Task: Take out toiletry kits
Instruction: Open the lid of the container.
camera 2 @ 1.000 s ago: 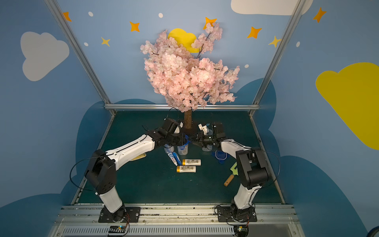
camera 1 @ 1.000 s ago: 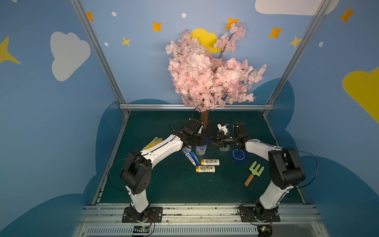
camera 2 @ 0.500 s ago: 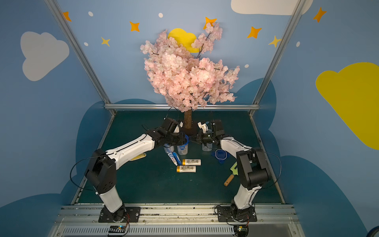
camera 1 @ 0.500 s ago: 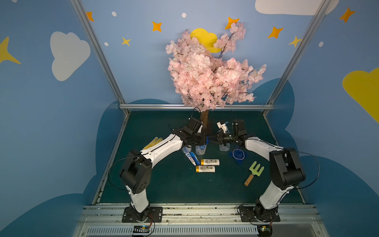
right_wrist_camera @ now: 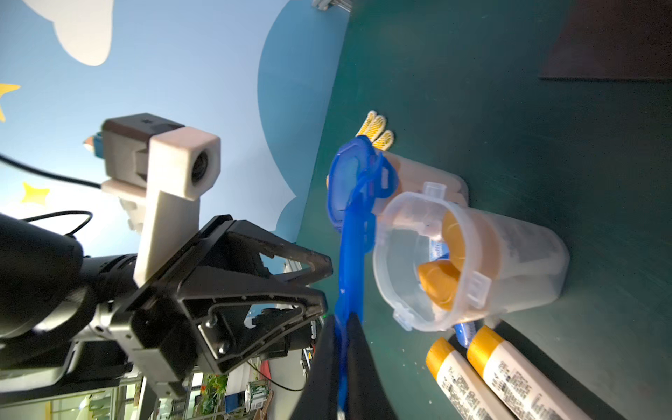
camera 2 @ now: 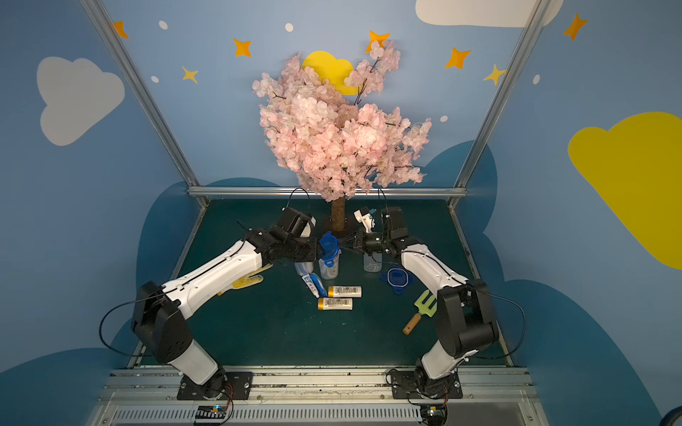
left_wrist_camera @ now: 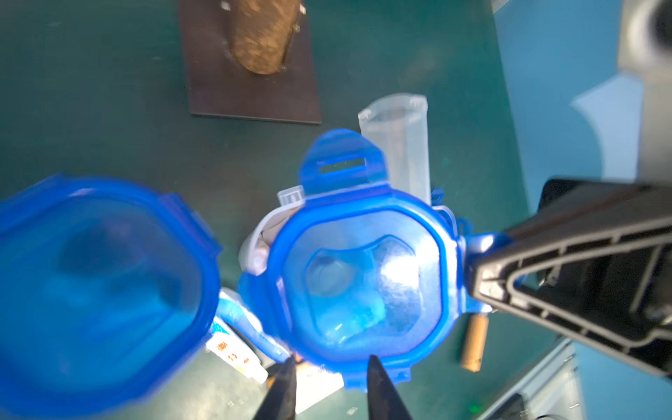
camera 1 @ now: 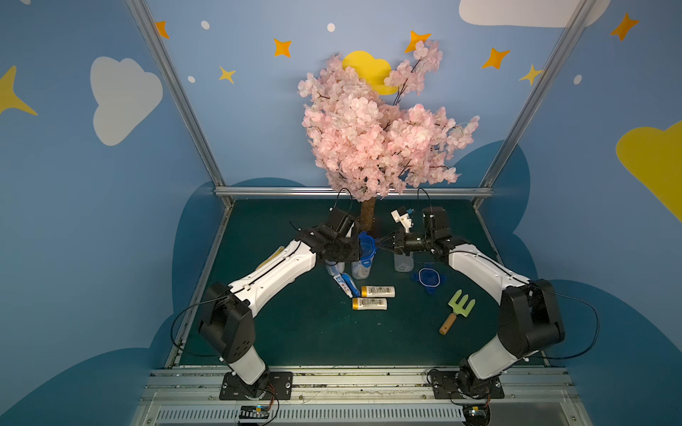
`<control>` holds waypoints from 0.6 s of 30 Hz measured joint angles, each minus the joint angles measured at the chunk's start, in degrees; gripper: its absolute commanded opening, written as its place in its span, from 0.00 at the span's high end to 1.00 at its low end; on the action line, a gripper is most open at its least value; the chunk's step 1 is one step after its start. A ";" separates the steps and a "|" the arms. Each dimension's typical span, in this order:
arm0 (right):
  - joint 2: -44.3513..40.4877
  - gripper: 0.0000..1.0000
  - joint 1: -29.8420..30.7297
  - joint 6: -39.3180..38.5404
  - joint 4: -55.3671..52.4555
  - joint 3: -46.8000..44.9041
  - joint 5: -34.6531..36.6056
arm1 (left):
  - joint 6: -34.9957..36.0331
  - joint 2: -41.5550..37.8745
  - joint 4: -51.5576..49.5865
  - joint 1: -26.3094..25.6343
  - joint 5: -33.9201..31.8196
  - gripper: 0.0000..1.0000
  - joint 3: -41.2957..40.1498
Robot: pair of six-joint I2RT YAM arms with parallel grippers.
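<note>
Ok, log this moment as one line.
right gripper: shut on blue lid | left gripper: open at lid | clear jar: open, orange-capped bottles inside | two bottles: lying outside

Blue lid point(camera 1: 366, 245) above jar point(camera 1: 361, 271) mouth, trunk point(camera 1: 367, 217) behind, bottles point(camera 1: 377, 291) in front, near mat point(camera 1: 313, 339) open.

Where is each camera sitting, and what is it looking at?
Top views: high behind the bases, looking down at table and tree; left arm, right arm show whole.
Left wrist: on left arm, looking down on lid and trunk; left gripper and right gripper show.
Right wrist: on right arm, looking sideways at jar; both grippers show.
Shared: both wrist views see the lid.
</note>
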 measured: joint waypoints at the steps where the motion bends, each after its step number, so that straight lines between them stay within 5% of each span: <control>1: -0.52 1.00 0.31 0.22 0.37 0.00 -0.52 | 0.09 -1.81 -0.02 0.00 -0.63 0.42 -0.26; 5: -3.10 1.00 1.79 0.59 0.37 -0.20 -1.66 | 0.20 -8.81 -0.04 0.22 -3.43 0.20 -2.03; 9: -8.98 1.00 2.82 -3.32 -7.50 -0.72 1.46 | 0.59 -12.63 -0.07 1.25 -5.84 0.12 -3.23; 18: -24.94 1.00 4.72 -17.44 -38.29 -2.25 31.74 | 1.18 -11.74 -1.31 3.93 -6.60 0.02 -6.78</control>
